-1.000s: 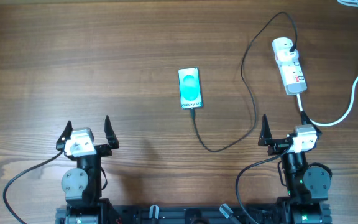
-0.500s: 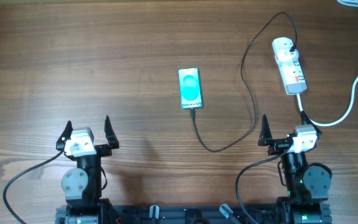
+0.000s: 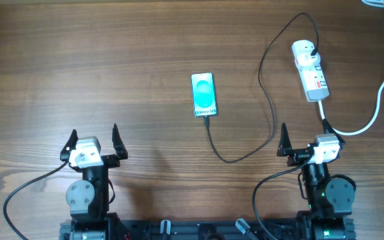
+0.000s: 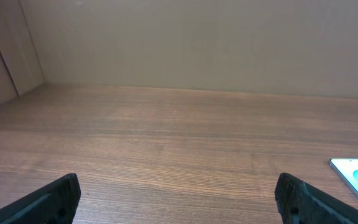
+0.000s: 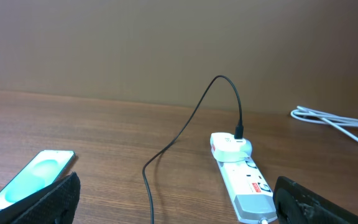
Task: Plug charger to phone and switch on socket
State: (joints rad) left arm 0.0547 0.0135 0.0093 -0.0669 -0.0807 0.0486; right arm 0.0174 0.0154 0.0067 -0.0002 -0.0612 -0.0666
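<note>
My left hand (image 3: 93, 136) is held raised at the near edge of the table (image 3: 112, 53), fingers spread wide and holding nothing, well apart from everything that matters. The phone (image 3: 204, 95) lies flat mid-table, cyan screen up. The charger (image 3: 273, 123) meets its near edge, then loops toward me and climbs away to the adapter at the far end of the socket (image 3: 310, 70). From above the tip looks joined to the phone, though I cannot tell whether it is fully seated.

My right hand (image 3: 305, 137) is also apart and empty, near the cable's loop and short of the socket, whose thick white lead (image 3: 372, 113) trails off to the right.

I judge the plugging done or nearly so, which leaves the switch. Next I should reach forward with my right hand, bring one fingertip over the red switch marks (image 3: 322, 84) and press down without dragging the strip.
</note>
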